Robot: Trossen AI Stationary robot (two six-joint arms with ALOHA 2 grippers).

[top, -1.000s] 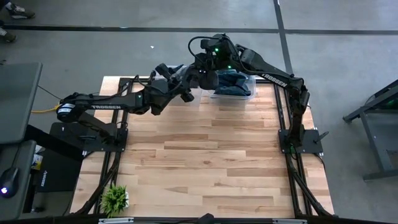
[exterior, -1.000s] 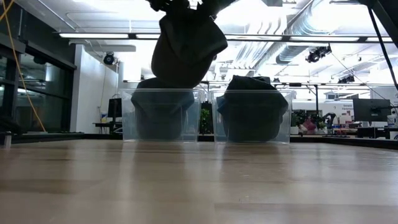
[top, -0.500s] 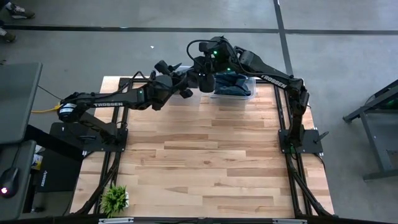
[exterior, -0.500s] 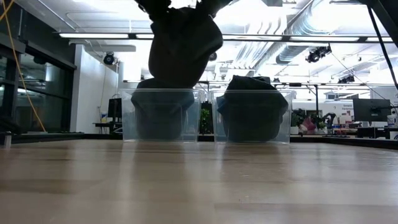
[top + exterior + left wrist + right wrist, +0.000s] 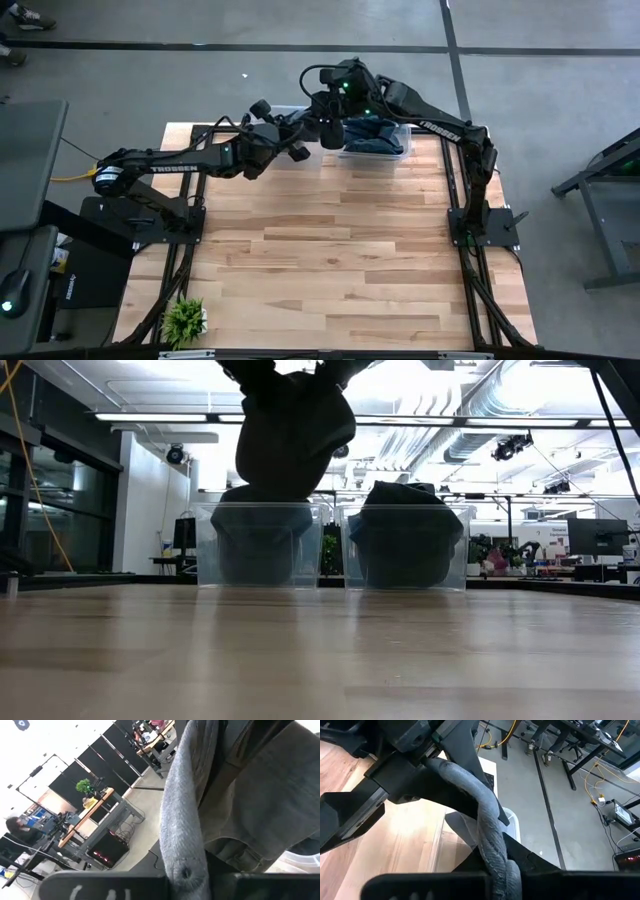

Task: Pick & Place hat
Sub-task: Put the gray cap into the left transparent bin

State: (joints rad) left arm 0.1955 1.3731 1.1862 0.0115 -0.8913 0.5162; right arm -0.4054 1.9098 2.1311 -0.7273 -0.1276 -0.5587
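I see the grey hat [image 5: 293, 432] hanging in the air above the left clear bin [image 5: 262, 545] at the table's far edge, pinched by both the left gripper [image 5: 297, 133] and the right gripper [image 5: 328, 128], each clamped tight on its fabric.

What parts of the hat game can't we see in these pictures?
- Left bin: in the high view both arms cover it.
- Held hat: in the low view it is too dark to see clearly where the left end effector and right end effector pinch it.
- Hats in the right bin: low view, hazy through the plastic wall; their number is unclear.
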